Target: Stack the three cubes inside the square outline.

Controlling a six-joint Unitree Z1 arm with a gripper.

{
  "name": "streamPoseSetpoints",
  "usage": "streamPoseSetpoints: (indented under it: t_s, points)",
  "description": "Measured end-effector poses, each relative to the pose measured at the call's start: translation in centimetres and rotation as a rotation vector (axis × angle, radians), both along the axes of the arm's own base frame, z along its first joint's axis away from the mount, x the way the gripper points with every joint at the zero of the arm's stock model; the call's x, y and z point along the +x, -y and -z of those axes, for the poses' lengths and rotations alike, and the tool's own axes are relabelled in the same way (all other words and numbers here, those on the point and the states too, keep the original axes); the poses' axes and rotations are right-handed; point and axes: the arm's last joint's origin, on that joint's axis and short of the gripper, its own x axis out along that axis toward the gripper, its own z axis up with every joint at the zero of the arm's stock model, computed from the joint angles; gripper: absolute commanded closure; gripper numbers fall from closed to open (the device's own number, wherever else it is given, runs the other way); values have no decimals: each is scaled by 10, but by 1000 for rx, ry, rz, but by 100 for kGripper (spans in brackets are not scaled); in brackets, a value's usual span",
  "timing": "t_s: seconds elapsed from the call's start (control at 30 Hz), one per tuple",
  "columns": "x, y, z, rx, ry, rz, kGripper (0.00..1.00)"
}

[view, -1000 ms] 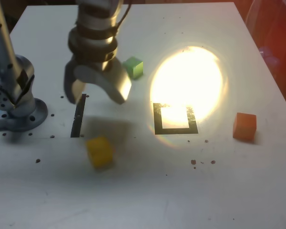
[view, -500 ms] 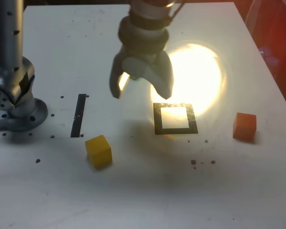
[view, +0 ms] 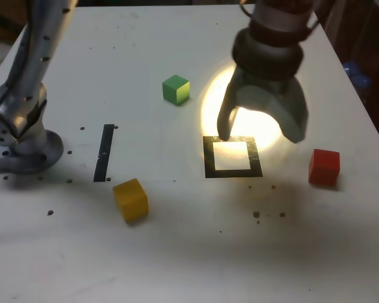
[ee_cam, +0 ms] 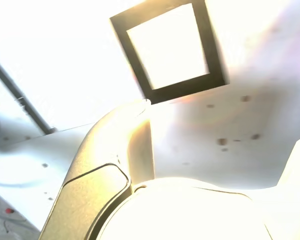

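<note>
Gripper [view: 260, 134] spread wide, holding nothing, above the outline's [view: 233, 170] far edge; red cube [view: 324, 167] sits upright beside the right finger [view: 293, 120].

Glare washes out the end effector [ee_cam: 215, 150] in the wrist view.

White tabletop [view: 177, 252] w/ small dark specks scattered, esp. near front centre. Narrow dark strip [view: 105, 152] lies flat on the exterior view's left side, running front-to-back. Bright glare patch [view: 215, 107] on surface, mid-right in exterior view. Blue object [view: 357, 74] off the far right edge, too blurred to identify.
</note>
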Motion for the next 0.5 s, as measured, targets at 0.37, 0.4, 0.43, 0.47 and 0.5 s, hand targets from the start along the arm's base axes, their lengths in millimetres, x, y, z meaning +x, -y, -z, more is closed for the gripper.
streamPoseSetpoints:
  t_s: [0.37, 0.4, 0.43, 0.47, 0.5]
  points:
    - [41, 10, 9, -13, 57, 38, 1]
    - [43, 10, 10, -14, 58, 40, 1]
    - [45, 10, 12, -15, 61, 43, 2]
    - [49, 11, 14, -16, 63, 46, 2]
    - [52, 12, 17, -18, 66, 48, 2]
